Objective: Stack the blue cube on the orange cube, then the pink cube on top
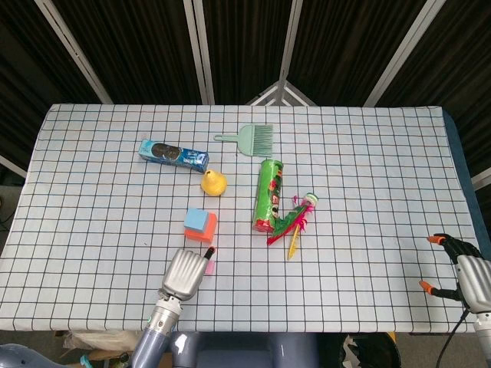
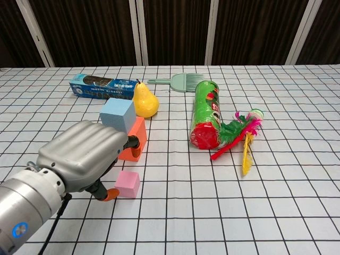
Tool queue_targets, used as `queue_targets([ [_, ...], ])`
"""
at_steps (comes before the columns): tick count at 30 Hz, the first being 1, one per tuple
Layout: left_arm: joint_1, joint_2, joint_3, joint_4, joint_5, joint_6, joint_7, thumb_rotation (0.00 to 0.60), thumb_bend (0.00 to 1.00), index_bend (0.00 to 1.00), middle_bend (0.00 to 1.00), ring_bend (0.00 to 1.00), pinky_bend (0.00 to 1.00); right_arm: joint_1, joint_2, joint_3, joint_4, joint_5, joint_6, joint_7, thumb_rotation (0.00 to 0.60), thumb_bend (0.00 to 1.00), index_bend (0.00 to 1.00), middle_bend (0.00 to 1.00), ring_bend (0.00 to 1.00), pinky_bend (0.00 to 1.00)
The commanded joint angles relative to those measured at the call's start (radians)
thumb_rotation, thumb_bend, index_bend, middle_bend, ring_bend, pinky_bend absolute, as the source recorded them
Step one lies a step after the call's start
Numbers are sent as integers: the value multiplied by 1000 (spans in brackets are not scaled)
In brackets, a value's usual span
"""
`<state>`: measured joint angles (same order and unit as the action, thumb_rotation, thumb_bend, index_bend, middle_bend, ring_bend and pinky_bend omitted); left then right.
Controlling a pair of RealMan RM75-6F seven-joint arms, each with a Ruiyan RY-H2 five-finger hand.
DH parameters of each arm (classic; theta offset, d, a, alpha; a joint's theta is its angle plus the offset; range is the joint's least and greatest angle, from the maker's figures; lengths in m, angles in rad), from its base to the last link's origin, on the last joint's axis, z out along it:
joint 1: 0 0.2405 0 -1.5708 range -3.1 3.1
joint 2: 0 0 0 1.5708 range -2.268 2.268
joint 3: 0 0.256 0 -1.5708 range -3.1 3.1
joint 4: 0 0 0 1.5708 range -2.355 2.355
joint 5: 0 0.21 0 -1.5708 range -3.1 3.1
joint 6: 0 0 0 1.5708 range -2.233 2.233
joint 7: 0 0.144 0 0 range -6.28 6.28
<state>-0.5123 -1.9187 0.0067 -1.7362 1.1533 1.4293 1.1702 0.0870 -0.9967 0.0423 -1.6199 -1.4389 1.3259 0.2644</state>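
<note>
Blue cube sits on the orange cube, mid-left on the worktop. Pink cube lies just in front, on the worktop. Left hand beside it, fingers curled; contact with the pink cube unclear. Right hand at the near right edge, fingers spread, holding nothing. Green tube lies capped; contents hidden.

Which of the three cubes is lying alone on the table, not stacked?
The pink cube. It lies by itself beside the left hand, while the blue cube sits on the orange cube.
</note>
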Motion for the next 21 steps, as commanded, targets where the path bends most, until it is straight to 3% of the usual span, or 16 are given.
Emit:
queue_targets([
  [1, 6, -7, -4, -4, -10, 5, 10, 600, 266, 320, 857, 744, 903, 1, -3, -3, 11, -6, 0, 1, 600, 170, 251, 202, 194, 163],
  [21, 16, -55, -42, 33, -72, -3, 54, 600, 293, 360, 864, 757, 915, 3, -1, -2, 3, 4, -7, 9, 600, 170, 251, 202, 194, 163],
])
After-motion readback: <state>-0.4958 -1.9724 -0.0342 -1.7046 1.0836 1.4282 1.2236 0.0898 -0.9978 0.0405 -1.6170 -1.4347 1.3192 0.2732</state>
